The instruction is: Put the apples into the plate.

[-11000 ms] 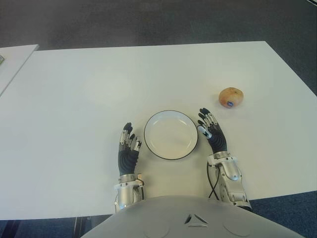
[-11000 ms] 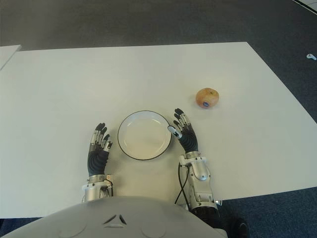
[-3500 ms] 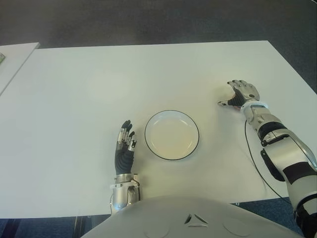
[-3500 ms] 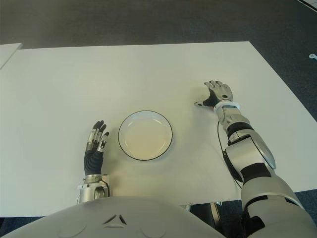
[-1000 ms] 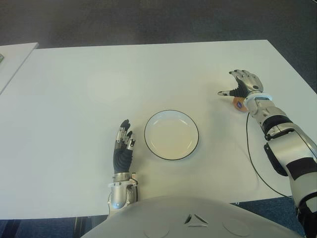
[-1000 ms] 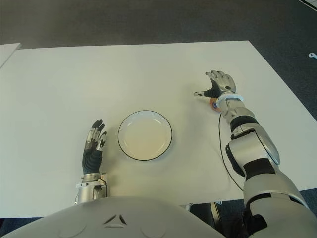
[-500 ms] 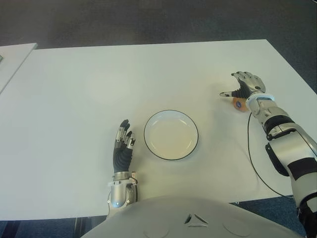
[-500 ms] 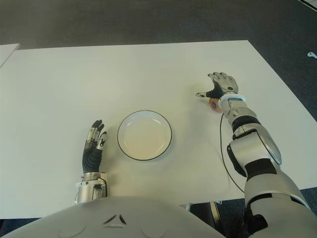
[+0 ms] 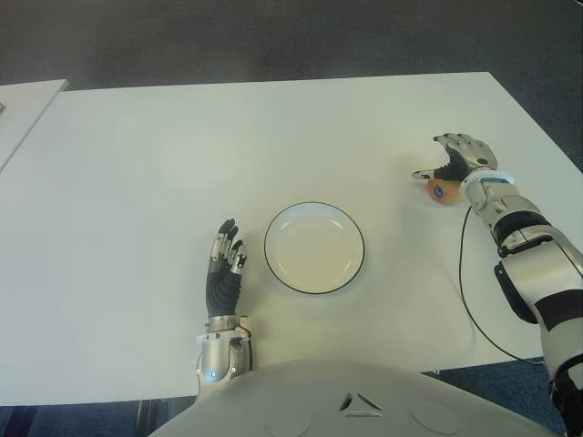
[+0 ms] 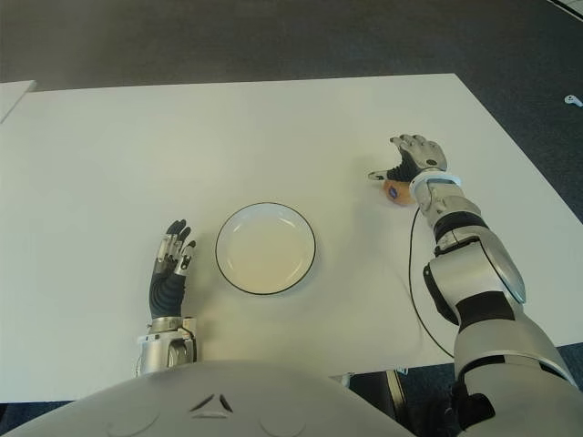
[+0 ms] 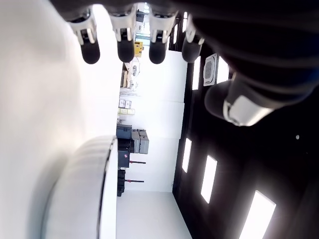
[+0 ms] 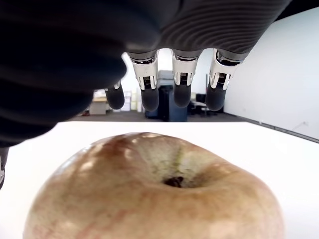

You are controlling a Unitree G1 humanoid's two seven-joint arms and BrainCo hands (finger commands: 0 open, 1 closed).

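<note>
Right hand (image 9: pixel 460 162) out at the far right, fingers spread and arched over the apple (image 9: pixel 443 190), nothing gripped yet. Compared with a second ago it has slid further right, so more of the fruit shows under the palm; in the wrist view the fingertips (image 12: pixel 182 95) hang beyond the apple, clear of its skin. The grasp looks not yet made. One apple, one plate (image 9: pixel 314 248), plate bare, well left of the fruit. Left hand (image 9: pixel 224 269) open just left of the plate on the bench (image 9: pixel 137 182).

Smooth matt white table (image 9: pixel 228 146)
</note>
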